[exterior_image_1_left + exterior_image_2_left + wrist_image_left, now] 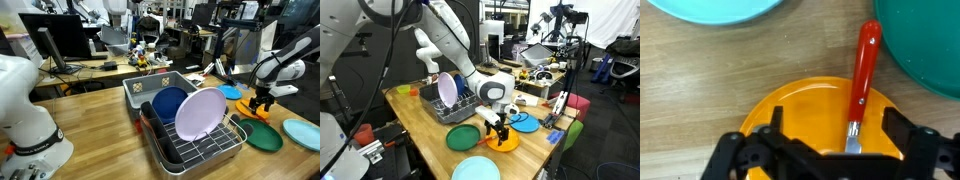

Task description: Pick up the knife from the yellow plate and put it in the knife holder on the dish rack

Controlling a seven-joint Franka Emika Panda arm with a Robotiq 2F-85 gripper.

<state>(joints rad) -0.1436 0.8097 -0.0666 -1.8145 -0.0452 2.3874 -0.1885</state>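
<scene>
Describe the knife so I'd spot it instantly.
On the wooden table, find the yellow plate under the robot's tool, near a dark green plate and a light blue one. The knife is the thin orange-red stick across its rim, the only narrow thing among plates.

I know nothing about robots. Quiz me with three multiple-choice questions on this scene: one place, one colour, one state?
1. The knife lies: A on the floor; B partly on the yellow plate; C in a cup.
2. The knife's handle is: A orange-red; B black; C blue.
3. The gripper is: A shut on the knife; B open over the plate; C shut, empty.
Answers: B, its blade end rests on the plate; A, seen in the wrist view; B, jaws spread, nothing held.
</scene>
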